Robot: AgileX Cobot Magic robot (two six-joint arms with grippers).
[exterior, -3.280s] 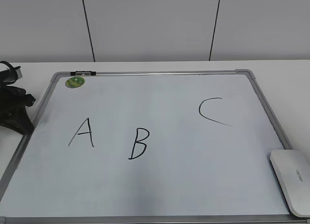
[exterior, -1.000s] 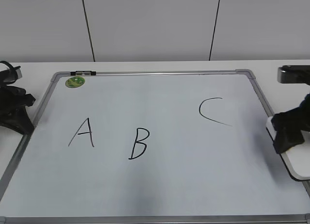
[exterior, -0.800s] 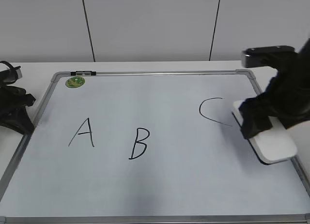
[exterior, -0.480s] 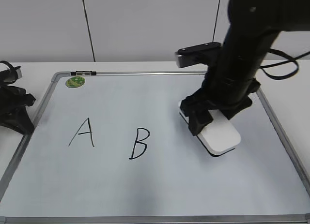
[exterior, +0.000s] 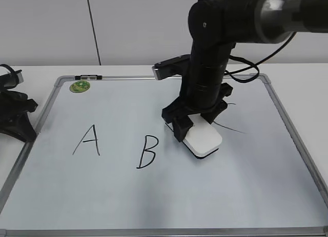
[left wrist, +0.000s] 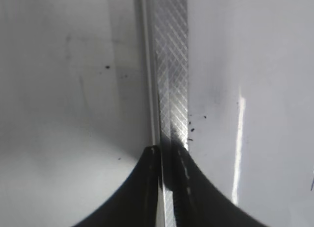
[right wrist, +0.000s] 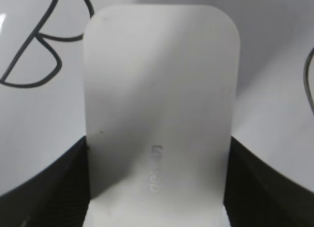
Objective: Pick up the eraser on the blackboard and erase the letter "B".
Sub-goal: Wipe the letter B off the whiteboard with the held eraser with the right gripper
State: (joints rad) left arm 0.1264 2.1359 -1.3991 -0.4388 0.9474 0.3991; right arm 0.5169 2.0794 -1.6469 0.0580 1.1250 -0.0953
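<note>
I had the right gripper (exterior: 190, 125) clamped on the eraser (exterior: 203, 138), one dark finger against each long side in the right wrist view, the white block (right wrist: 159, 114) jutting forward between them; it sat low over the board (exterior: 287, 124), just right of the B (exterior: 147, 152) and left of the C (exterior: 231, 125), though I could not tell whether its underside was touching the surface; the C was partly hidden behind the arm.

My judgement was that the step in hand was carrying the eraser across to the B; to do it well I wanted the pad flat on the board before reaching the ink, then short passes over the whole letter, both bowls and the upright; in the wrist view the B (right wrist: 34, 55) lay ahead and to the left of the eraser's front edge, so the travel needed to go that way rather than straight on.

For room, the A (exterior: 87, 141) stood near the B on its far side, so I judged strokes should stop short of it; the C was close behind the eraser, so a long backstroke risked smearing it; below the B the board was bare down to the frame, which gave the safest direction for overrun.

The left gripper (exterior: 15, 119) rested at the board's left frame (left wrist: 169, 65); it was shut.
</note>
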